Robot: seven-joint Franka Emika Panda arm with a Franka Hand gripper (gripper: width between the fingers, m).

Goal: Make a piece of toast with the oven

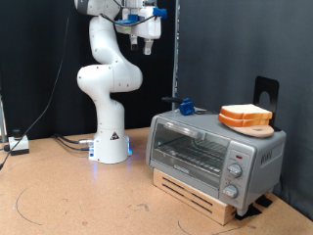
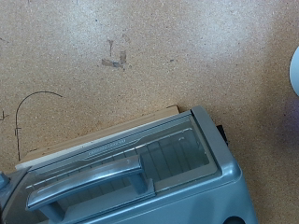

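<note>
The silver-grey oven [image 1: 201, 149] stands on a low wooden base on the table, at the exterior view's right, with its glass door shut. Two bread slices [image 1: 245, 114] lie stacked on a round wooden board [image 1: 256, 128] on the oven's roof. My gripper [image 1: 146, 37] hangs high up at the exterior view's top, well above and to the left of the oven, with nothing seen between its fingers. The wrist view looks down on the oven [image 2: 177, 173] and its grey bar handle [image 2: 86, 183]; my fingers do not show there.
A small blue object [image 1: 186, 105] sits on the oven's back left corner. A black stand [image 1: 266, 91] rises behind the bread. The arm's white base [image 1: 110, 145] stands left of the oven. A cable box [image 1: 18, 144] lies at the far left. The table is cork-brown [image 2: 140, 56].
</note>
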